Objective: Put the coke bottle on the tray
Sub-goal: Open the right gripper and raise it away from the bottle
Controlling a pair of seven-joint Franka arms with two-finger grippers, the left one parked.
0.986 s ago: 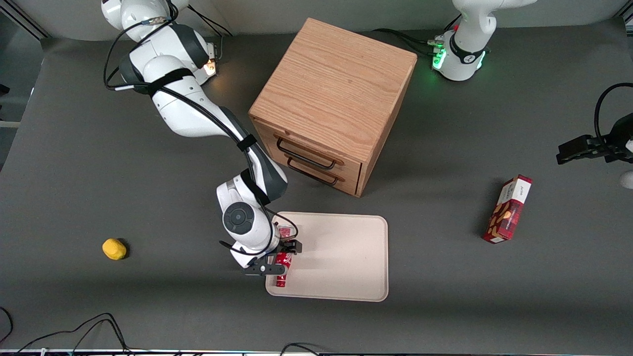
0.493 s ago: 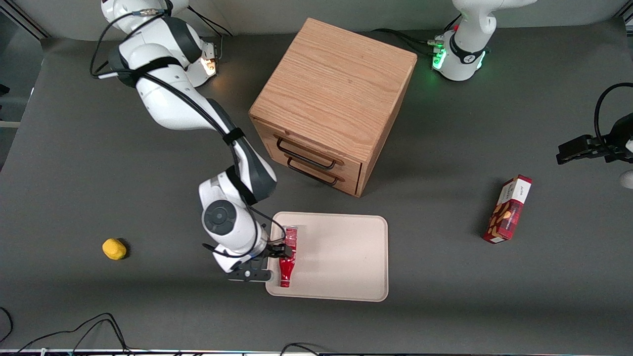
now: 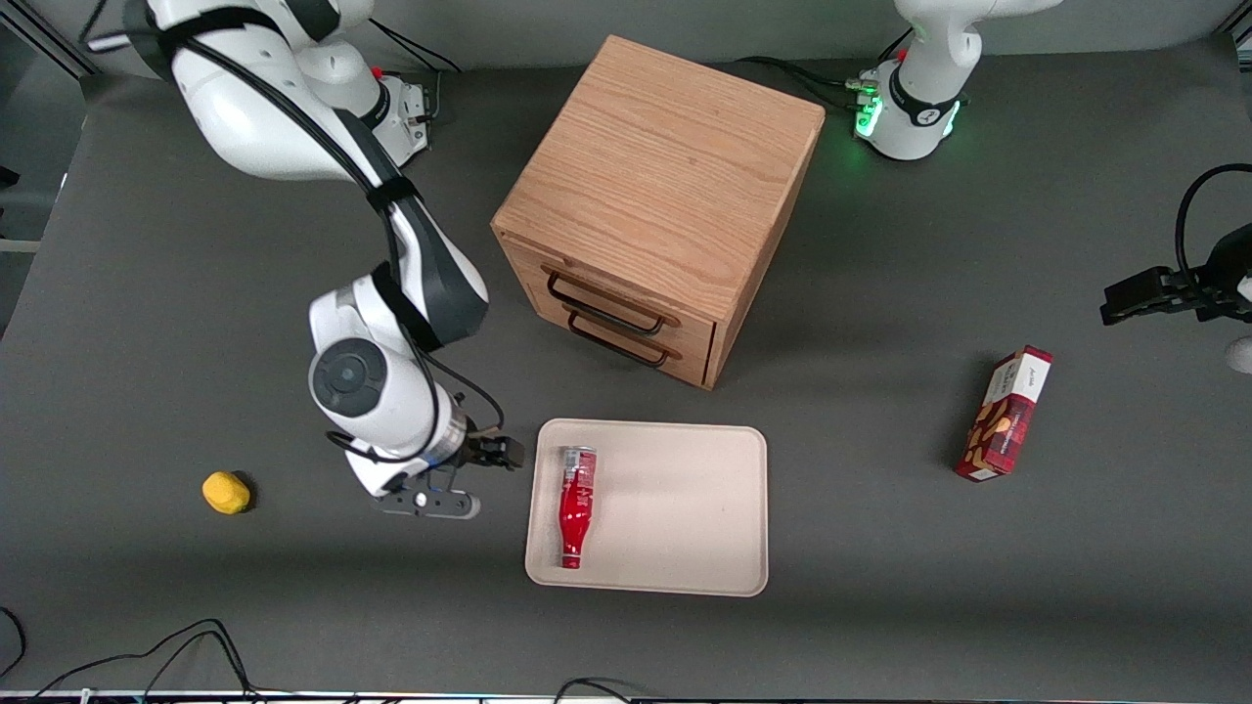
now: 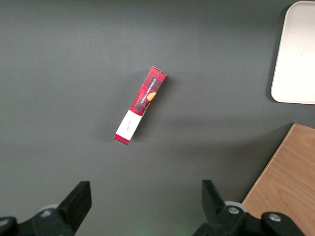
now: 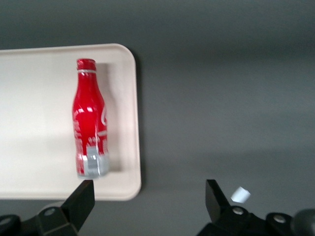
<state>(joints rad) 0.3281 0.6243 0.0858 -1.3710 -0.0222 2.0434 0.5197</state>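
Observation:
The red coke bottle (image 3: 574, 506) lies on its side on the pale beige tray (image 3: 685, 508), near the tray's edge toward the working arm's end, its red cap pointing toward the front camera. It also shows in the right wrist view (image 5: 90, 120), lying on the tray (image 5: 39, 98). My gripper (image 3: 468, 481) is open and empty, above the bare table beside the tray, apart from the bottle. In the right wrist view the gripper (image 5: 147, 199) has its jaws spread wide with nothing between them.
A wooden two-drawer cabinet (image 3: 655, 205) stands farther from the front camera than the tray. A yellow lemon-like object (image 3: 225, 492) lies toward the working arm's end. A red snack box (image 3: 1006, 413) lies toward the parked arm's end, also in the left wrist view (image 4: 141, 104).
The gripper let go of the bottle, which now lies on the tray. The arm rose and drew away from the tray toward the working arm's end.

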